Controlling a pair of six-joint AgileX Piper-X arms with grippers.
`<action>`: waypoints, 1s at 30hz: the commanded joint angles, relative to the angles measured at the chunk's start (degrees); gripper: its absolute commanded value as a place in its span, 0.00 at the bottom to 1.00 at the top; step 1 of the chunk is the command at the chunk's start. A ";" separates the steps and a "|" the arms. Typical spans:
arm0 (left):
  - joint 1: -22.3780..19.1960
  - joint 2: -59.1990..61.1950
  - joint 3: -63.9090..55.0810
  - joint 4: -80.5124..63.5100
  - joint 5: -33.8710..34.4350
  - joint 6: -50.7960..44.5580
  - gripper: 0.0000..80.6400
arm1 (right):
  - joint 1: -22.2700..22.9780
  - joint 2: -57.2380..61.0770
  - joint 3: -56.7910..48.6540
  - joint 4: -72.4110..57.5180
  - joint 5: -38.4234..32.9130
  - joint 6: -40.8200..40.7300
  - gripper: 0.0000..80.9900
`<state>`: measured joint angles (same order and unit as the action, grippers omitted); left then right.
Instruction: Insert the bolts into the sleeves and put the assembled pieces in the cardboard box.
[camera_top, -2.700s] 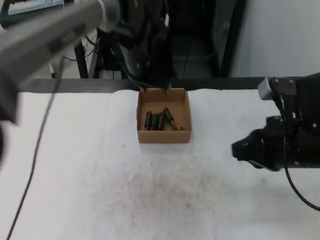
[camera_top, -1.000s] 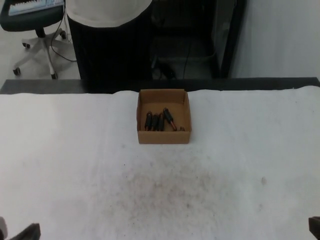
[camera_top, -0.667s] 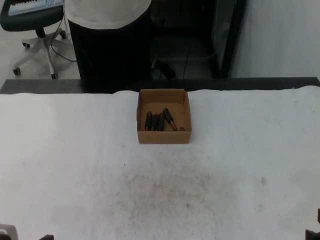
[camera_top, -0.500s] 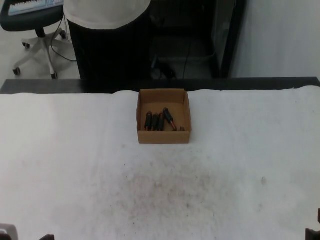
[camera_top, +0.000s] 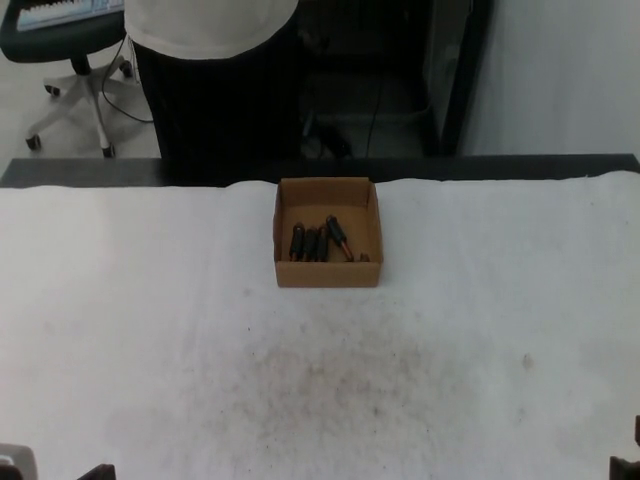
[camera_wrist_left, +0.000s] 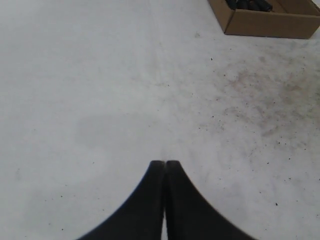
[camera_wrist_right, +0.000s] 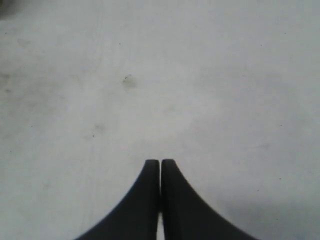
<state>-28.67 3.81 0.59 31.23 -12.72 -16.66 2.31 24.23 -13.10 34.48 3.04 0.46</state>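
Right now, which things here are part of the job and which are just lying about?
Job: cardboard box; dark assembled pieces inside it; left fingers and right fingers, both shut.
Lying about: white cloth; stain on it; office chair behind the bench.

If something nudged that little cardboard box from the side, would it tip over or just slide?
Probably slide: the cardboard box looks low with short walls, sitting flat on the white cover. The dark pieces lying loose inside would likely shift or roll. Its thin open walls may flex if squeezed.
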 joint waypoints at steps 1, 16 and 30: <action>-0.19 0.19 -0.59 -0.70 -0.03 -0.50 0.00 | -0.27 -0.80 3.42 -5.79 0.05 0.41 0.01; -0.19 0.19 -0.59 -0.70 -0.03 -0.50 0.00 | -0.27 -11.20 13.10 -13.35 0.05 0.41 0.01; -0.19 0.19 -0.59 -0.57 -0.03 -0.50 0.00 | -0.27 -13.22 13.10 -13.86 0.05 0.41 0.01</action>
<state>-28.67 3.81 0.59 31.23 -12.72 -16.66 2.31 11.53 0.52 21.43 3.04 0.46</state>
